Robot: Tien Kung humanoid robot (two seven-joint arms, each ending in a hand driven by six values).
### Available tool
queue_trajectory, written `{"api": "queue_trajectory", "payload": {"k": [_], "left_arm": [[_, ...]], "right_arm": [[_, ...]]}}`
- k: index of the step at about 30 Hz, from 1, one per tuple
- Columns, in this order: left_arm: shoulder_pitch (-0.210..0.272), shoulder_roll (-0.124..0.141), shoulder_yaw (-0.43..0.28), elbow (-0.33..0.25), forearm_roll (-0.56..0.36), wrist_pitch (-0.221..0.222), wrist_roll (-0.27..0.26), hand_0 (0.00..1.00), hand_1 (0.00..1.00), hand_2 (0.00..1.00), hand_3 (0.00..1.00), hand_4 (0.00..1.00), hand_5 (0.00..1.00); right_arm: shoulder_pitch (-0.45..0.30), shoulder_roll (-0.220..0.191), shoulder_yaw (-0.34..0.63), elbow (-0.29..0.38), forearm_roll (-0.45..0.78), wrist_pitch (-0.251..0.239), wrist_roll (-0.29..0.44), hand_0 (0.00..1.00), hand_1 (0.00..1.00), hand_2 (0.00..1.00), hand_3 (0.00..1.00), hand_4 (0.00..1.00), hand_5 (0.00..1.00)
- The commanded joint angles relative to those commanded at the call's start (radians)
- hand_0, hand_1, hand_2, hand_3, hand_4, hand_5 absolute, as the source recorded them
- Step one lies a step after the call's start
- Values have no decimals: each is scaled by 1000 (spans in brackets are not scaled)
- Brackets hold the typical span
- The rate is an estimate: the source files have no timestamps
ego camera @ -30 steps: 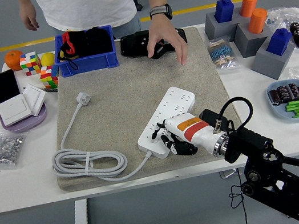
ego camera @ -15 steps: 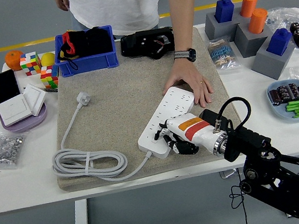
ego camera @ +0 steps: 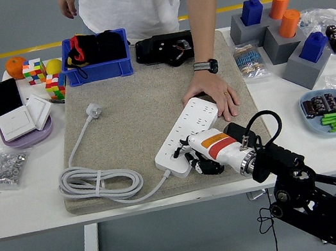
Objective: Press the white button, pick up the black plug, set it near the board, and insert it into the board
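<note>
1 right hand rests curled fingers, gripping nothing, on the white power strip's near end.

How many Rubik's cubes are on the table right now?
2: one multicoloured Rubik's cube at the far left beside the orange ball, the other multicoloured cube just nearer, by the blue bin. More may be hidden.

We see the white power strip lying flat and diagonal on the beige mat, its cord coiled at the left. The black plug rests at the mat's far edge, well apart from it.
</note>
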Motion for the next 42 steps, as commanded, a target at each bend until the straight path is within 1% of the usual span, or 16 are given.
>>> {"api": "queue_trajectory", "payload": {"k": [6,11,18,19,24,25,29,30,36,37,42], "left_arm": [[1,0,-4,0,2,0,1,684,676,657,686,563,198],[-2,-1,-3,0,1,0,0,685,676,657,687,563,199],[-5,-2,2,0,-6,1,-1,685,677,657,686,562,198],[-5,-2,1,0,-6,1,-1,685,676,658,686,563,199],[-2,-3,-3,0,-3,2,-1,685,676,658,686,563,199],[-2,-3,-4,0,-1,2,0,685,676,658,686,563,199],[-2,-3,-6,0,-1,2,0,685,676,658,686,563,199],[-2,-3,-6,0,-2,2,0,685,677,657,686,563,198],[-9,-3,4,0,-9,2,-2,685,677,657,686,563,198],[-10,-3,5,0,-9,2,-3,685,677,657,687,563,199],[-11,-4,9,0,-11,1,-3,685,677,657,687,563,199]], "right_arm": [[8,-8,38,54,7,1,1,2,2,49,622,379,2],[8,-15,62,86,9,-1,3,2,2,49,621,379,2],[-18,-26,106,120,25,-28,34,2,2,52,621,379,2],[-22,-27,114,122,29,-29,36,243,197,246,694,548,24],[-72,-40,201,129,47,-31,60,243,197,246,694,548,24],[-82,-43,219,129,50,-31,64,638,622,579,801,923,209],[-123,-57,288,133,54,-36,69,638,622,579,801,923,209],[-132,-60,305,133,54,-40,68,793,779,750,854,998,344],[-180,-70,381,134,50,-50,66,793,779,750,854,998,344],[-187,-71,388,133,49,-49,66,901,892,866,916,998,469],[-220,-77,410,134,45,-39,62,901,892,866,916,998,469]]}}
